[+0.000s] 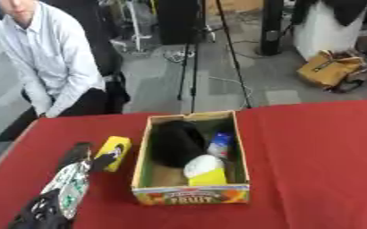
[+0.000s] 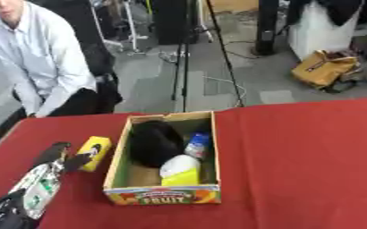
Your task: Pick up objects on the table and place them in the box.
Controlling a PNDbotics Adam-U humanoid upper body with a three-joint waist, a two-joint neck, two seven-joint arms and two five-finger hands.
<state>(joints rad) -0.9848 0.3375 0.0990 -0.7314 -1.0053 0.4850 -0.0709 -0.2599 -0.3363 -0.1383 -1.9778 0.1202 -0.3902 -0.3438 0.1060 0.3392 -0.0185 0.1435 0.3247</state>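
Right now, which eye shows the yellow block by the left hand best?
The left eye view: the yellow block sits larger and farther from the frame edge, with the left hand touching it. The right eye view shows the same block, nearer the left border.

Beyond the hand, past the far edge of your red tablecloth, the grey floor carries a black tripod whose legs spread toward the table. Far off to the hand's right you see a tan bag lying on the floor below a white-draped stand. Cables trail across the floor between the tripod and that bag.
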